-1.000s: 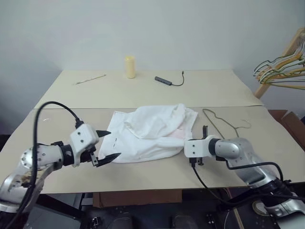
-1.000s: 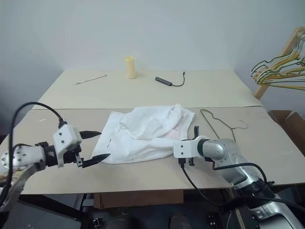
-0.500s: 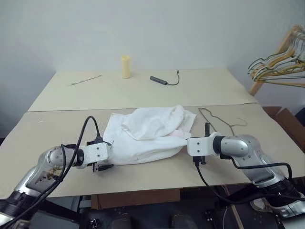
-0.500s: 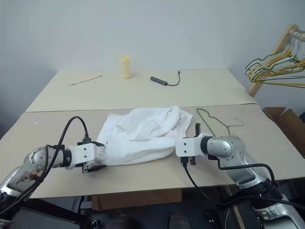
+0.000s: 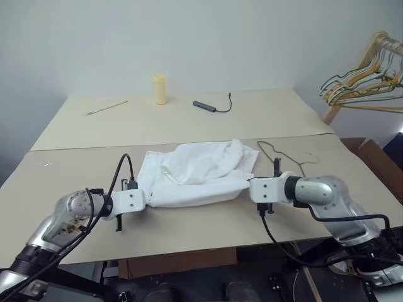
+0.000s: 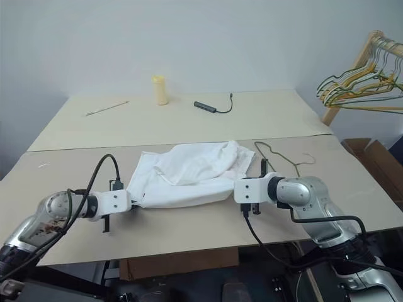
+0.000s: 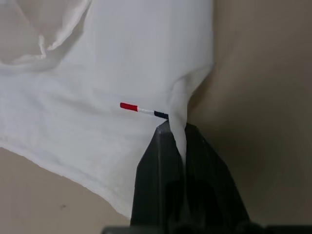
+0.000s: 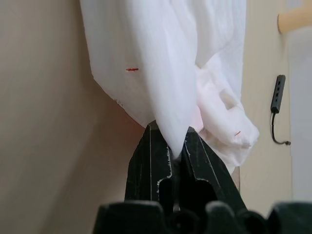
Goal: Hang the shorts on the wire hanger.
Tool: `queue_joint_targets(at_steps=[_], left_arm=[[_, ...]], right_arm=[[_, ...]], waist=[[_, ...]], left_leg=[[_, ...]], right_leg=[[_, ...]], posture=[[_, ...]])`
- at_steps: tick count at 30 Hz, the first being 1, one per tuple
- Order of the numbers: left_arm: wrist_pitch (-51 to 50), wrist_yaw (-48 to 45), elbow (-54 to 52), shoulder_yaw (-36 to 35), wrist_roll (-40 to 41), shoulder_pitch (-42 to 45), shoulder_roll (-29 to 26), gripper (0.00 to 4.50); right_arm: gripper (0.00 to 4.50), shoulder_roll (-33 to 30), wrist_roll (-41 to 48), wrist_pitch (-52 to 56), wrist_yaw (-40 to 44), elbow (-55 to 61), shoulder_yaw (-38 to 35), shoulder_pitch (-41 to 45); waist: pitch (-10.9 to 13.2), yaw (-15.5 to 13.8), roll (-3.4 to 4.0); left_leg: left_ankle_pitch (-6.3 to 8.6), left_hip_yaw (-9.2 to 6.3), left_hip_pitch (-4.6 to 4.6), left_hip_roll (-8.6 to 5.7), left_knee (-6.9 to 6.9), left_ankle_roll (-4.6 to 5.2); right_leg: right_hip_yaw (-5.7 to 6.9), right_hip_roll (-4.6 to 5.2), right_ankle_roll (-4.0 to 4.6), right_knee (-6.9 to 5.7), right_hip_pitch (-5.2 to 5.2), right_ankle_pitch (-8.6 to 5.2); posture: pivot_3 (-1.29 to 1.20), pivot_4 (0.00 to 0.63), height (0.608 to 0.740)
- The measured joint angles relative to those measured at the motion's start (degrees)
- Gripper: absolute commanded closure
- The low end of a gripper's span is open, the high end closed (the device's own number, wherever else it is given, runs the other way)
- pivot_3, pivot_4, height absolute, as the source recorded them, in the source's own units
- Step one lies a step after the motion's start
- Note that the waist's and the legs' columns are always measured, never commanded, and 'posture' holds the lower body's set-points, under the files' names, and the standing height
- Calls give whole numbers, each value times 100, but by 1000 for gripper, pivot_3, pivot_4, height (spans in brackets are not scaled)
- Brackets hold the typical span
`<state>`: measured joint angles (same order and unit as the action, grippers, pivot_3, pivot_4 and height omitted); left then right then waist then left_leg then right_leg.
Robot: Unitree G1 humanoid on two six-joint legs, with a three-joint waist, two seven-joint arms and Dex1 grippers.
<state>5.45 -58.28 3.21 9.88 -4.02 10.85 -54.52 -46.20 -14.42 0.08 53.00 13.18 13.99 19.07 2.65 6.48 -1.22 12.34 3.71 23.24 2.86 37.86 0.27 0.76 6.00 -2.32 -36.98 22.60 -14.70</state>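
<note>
My left gripper (image 7: 176, 127) and right gripper (image 8: 170, 141) each pinch an end of the wrinkled white shorts (image 5: 195, 173), stretched between them over the tan table (image 5: 189, 226); hanger (image 5: 283, 154) just beyond my right gripper.

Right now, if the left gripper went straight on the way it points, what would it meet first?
The shorts themselves: the left gripper is shut on their edge, jaws pinching a fold beside the small red-and-dark mark. More white cloth lies directly ahead on the table.
</note>
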Motion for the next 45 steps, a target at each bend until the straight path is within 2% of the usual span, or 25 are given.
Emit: queue_joint_targets(at_steps=[3, 8, 13, 15, 18, 20, 22, 26, 28, 31, 34, 37, 39, 42, 45], left_arm=[[252, -81, 1, -260, 83, -34, -253, 4480], [182, -6, -172, -532, 266, -307, -235, 4480], [200, -660, -640, -1038, 1190, -725, -489, 4480], [163, -621, -478, -1097, 1242, -363, -420, 4480], [-166, -43, 374, -1039, 1034, 1163, 287, 4480], [-297, 599, 1342, -856, 667, 2544, 879, 4480], [-291, 1440, 2743, -690, 193, 3936, 1419, 4480], [-71, 4072, 5531, -420, -777, 6595, 2139, 4480], [74, 5525, 6378, -406, -1065, 7514, 2326, 4480], [617, 7130, 6847, -269, -1468, 8203, 2385, 4480], [1292, 7867, 6947, -160, -1766, 8349, 2321, 4480], [1880, 7789, 6921, -101, -1856, 7963, 2236, 4480], [2371, 7456, 6829, -39, -1858, 7207, 2223, 4480], [2748, 6987, 6645, 6, -1791, 6281, 2253, 4480], [3105, 6018, 5413, -18, -1340, 4309, 2257, 4480]], right_arm=[[4500, -36, 371, -322, 110, 22, -140, -129], [4500, -116, 395, -642, 93, -113, -130, -248], [4500, -728, 1401, -642, 996, -19, -347, -494], [4500, -658, 1512, -688, 1056, -274, -360, -113], [4500, 68, 1292, -750, 620, -1671, -346, 1396], [4500, 620, 889, -878, 26, -3030, -266, 2716], [4500, 1099, 378, -1061, -817, -4688, -94, 4036], [4500, 2033, -348, -1131, -3265, -7415, -35, 6260], [4500, 2309, -458, -1227, -4708, -8166, -166, 6920], [4500, 2551, -450, -1816, -6254, -8514, -479, 7330], [4500, 2534, -472, -2361, -6812, -8578, -570, 7339], [4500, 2324, -734, -2843, -6790, -8556, -352, 6804], [4500, 2220, -985, -3157, -6635, -8571, -79, 6062], [4500, 2164, -1199, -3439, -6421, -8643, 159, 5293], [4500, 1846, -1422, -4121, -5843, -8623, 489, 4154]], waist=[[0, 27, 0], [0, 44, 0], [3, 37, 1], [5, 37, 0], [10, 67, -8], [10, 79, -8], [11, 99, -10], [11, 207, -12], [10, 240, -12], [9, 279, -14], [9, 276, -13], [-1, 267, -12], [-6, 258, -12], [-4, 282, -12], [-4, 368, -12]], left_leg=[[2, 0, -1, 0, 0, 1], [2, 1, -4, 0, 0, 1], [8, 1, -3, 4, 0, 3], [7, 2, -34, 3, 1, 3], [-31, 0, -47, -3, 8, 5], [-68, -9, -40, -5, 8, -1], [-87, -13, -33, -9, 7, 7], [-93, -19, 58, -19, -11, 4], [-82, -21, 103, -23, -27, -7], [-113, -7, 125, -63, -115, -60], [-90, 25, 124, -90, -129, -47], [-74, 35, 111, -112, -114, -20], [-63, 39, 91, -119, -88, 0], [-79, 34, 86, -126, -86, 19], [-82, 23, 69, -128, -77, 17]], right_leg=[[1, 2, -2, 0, -3, -1], [0, 3, -3, -2, -4, -2], [-1, 3, -3, -4, -2, -4], [0, 3, -7, -3, -31, -6], [0, 0, -48, -2, -45, 23], [4, -4, -51, -2, -44, 53], [6, -4, -49, -4, -37, 70], [-5, 7, -6, -9, 64, 103], [-22, 19, -20, -25, 122, 88], [-59, 58, -47, -18, 189, 72], [-53, 79, -58, -6, 187, 65], [-31, 108, -76, 32, 139, 55], [-16, 120, -97, 50, 85, 53], [-13, 126, -103, 54, 74, 77], [-13, 129, -102, 75, 54, 80]], posture=[[-161, 8, 740], [-151, 16, 740], [-149, 17, 740], [-152, 12, 740], [-153, 0, 740], [-151, 0, 740], [-148, 0, 740], [-144, 0, 740], [-145, 0, 740], [-146, 0, 740], [-149, 0, 740], [-144, 0, 740], [-132, 0, 740], [-121, 0, 740], [-116, 7, 740]])
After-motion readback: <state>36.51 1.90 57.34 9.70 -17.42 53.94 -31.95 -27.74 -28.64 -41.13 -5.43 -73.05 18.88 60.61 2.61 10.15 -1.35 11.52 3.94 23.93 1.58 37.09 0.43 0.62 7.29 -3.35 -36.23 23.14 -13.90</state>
